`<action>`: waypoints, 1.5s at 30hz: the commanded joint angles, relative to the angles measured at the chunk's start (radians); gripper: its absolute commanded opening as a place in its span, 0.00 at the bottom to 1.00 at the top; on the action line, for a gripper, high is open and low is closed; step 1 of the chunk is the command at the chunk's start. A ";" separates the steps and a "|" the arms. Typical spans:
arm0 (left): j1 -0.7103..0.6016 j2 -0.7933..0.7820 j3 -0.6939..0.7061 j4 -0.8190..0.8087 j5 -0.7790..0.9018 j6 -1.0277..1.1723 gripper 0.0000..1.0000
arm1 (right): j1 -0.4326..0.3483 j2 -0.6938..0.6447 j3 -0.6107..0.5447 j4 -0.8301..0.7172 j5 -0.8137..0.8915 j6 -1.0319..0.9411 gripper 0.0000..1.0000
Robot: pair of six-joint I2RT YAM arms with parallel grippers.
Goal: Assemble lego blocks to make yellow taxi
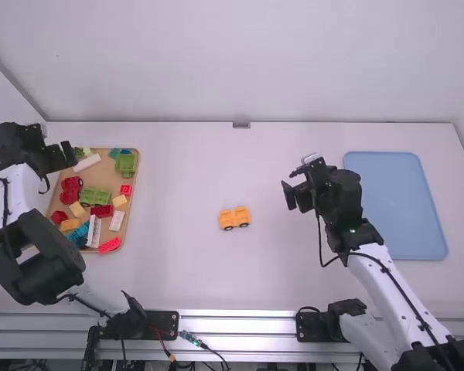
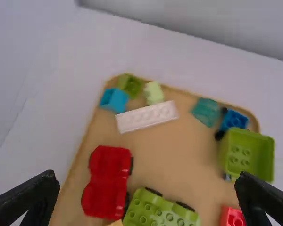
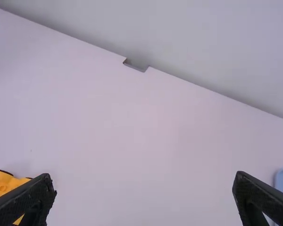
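The yellow car base (image 1: 234,219) sits mid-way along the counter (image 1: 178,178), nothing on top; I judge the taxi barely begun. Yellow blocks (image 1: 120,201), likely its upper parts, lie in the tan tray (image 2: 179,153). My left tool (image 2: 146,188) and right tool (image 3: 144,188) are spread wide, gripping nothing.

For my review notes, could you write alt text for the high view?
A yellow wheeled block piece sits untouched near the middle of a white table. The left gripper, open, is by a tan tray of mixed-colour blocks; the right gripper, also open, is between the yellow piece and a blue tray.
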 commanded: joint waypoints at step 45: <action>0.005 0.204 0.075 -0.327 -0.141 -0.449 0.99 | 0.014 -0.012 -0.007 0.069 -0.021 0.011 0.99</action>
